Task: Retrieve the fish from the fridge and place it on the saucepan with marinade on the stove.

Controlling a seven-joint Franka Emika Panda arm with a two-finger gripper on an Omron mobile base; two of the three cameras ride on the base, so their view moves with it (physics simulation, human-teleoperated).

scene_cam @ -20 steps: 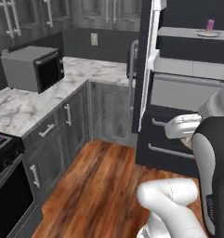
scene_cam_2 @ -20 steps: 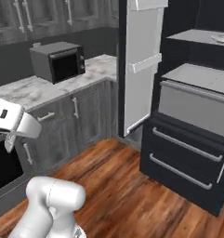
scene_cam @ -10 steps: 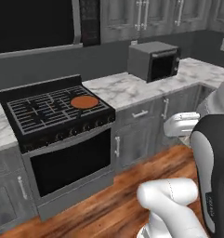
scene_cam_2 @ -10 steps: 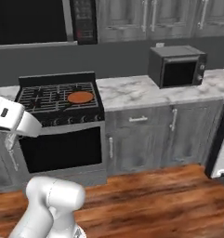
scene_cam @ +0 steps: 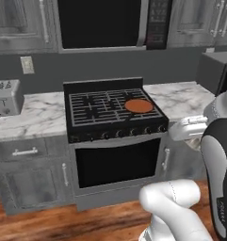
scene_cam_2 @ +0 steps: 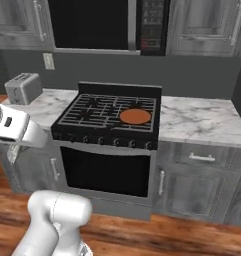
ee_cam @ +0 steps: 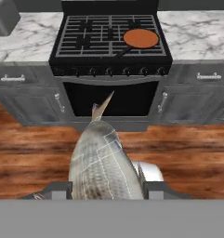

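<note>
The pale grey, scaly fish [ee_cam: 104, 162] with a thin pointed tail juts up from the bottom of the hand view, clamped between the gripper [ee_cam: 106, 188], whose dark finger tips show on either side of its broad body. It hangs over brown wood-plank floor [ee_cam: 34, 158], well short of the range.

The black gas stove [scene_cam: 116, 123] carries grey metal grates and a row of small dark front knobs above a glossy black oven door. The small shallow round saucepan [scene_cam: 139, 106] with a flat orange-brown inside sits on the right-hand burners; its thin dark handle points toward the stove's front in the hand view [ee_cam: 141, 38]. In the right base view it lies right of centre on the grates [scene_cam_2: 135, 116].

White-and-grey veined marble counter [scene_cam: 30, 115] flanks the stove on both sides, over grey wood-grain cabinets [scene_cam_2: 202, 185] with short bar pulls. The base views add a boxy silver toaster [scene_cam: 5, 96] on the left counter, a wall outlet [scene_cam: 27, 64] above it, and a black microwave [scene_cam_2: 102, 22] mounted over the stove.
</note>
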